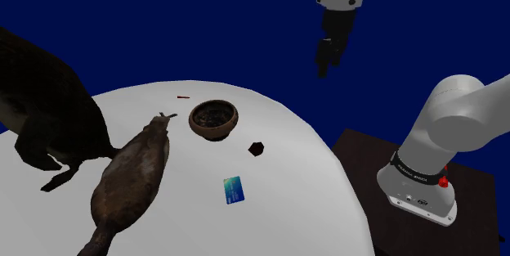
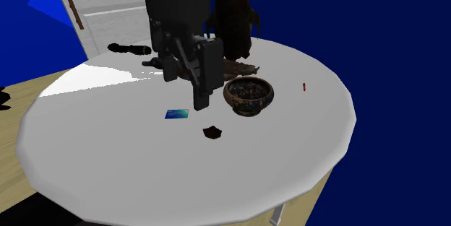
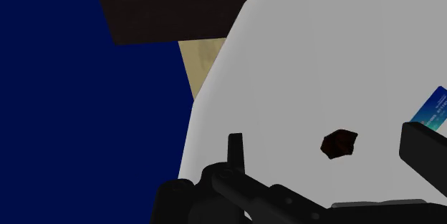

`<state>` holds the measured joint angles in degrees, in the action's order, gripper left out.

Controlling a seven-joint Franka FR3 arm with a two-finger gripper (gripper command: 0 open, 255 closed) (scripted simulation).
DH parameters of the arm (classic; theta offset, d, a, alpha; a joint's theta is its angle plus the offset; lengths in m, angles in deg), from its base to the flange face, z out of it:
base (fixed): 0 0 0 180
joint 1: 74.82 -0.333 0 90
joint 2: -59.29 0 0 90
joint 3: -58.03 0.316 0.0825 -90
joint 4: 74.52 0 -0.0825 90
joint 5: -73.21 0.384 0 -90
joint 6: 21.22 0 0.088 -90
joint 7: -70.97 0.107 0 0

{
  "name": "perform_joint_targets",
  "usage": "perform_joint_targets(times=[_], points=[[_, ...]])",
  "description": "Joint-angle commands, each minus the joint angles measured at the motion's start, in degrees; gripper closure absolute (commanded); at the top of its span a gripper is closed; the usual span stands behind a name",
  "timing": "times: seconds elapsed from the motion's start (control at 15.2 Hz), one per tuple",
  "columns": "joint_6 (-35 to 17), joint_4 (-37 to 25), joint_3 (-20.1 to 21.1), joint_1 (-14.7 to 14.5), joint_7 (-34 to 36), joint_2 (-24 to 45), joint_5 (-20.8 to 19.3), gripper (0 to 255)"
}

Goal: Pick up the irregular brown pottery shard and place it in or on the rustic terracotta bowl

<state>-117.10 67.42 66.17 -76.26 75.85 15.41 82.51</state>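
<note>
The small dark brown shard (image 1: 257, 148) lies on the white round table (image 1: 310, 181), between the bowl and the table's edge nearest the stand. The brown bowl (image 1: 213, 119) stands upright a short way beyond it, dark inside. My gripper (image 1: 325, 65) hangs high in the air, well above the table's edge, open and holding nothing. In the wrist view the shard (image 3: 338, 144) shows far below between the spread fingers (image 3: 236, 151) of the gripper (image 3: 320, 132). From the second exterior view, the gripper (image 2: 189, 87) hovers in front of the bowl (image 2: 248, 94) and the shard (image 2: 212, 132).
A blue card (image 1: 234, 190) lies near the shard. A long brown animal figure (image 1: 135, 181) and a big dark figure (image 1: 49, 107) take up the table's left side in the shoulder view. A tiny red piece (image 1: 182, 97) lies beyond the bowl. The dark stand (image 1: 360, 152) is beside the table.
</note>
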Motion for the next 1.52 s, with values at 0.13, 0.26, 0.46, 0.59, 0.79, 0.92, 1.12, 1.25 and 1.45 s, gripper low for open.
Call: perform_joint_targets(times=[0.13, 0.26, 0.46, 0.59, 0.79, 0.92, 1.12, 1.25, 1.45], points=[[-8.7, 2.8, 3.7, -0.8, 2.4, 4.5, 1.7, 0], [-13.2, 3.9, 5.5, -1.0, 3.5, 7.3, 2.2, 0], [-19.9, 4.9, 8.2, -1.2, 5.2, 12.2, 2.6, 0], [-24.4, 5.0, 10.1, -1.2, 6.6, 16.0, 2.6, 0], [-31.0, 4.6, 12.8, -0.8, 9.0, 22.2, 1.7, 0], [-35.3, 3.9, 14.6, -0.3, 11.0, 26.8, 0.3, 0], [-41.2, 2.1, 17.1, 0.6, 15.0, 34.0, -3.2, 0], [-44.7, 0.5, 18.4, 1.2, 18.4, 39.2, -6.7, 0], [-49.0, -2.7, 19.2, 1.3, 24.6, 47.1, -14.0, 0]])
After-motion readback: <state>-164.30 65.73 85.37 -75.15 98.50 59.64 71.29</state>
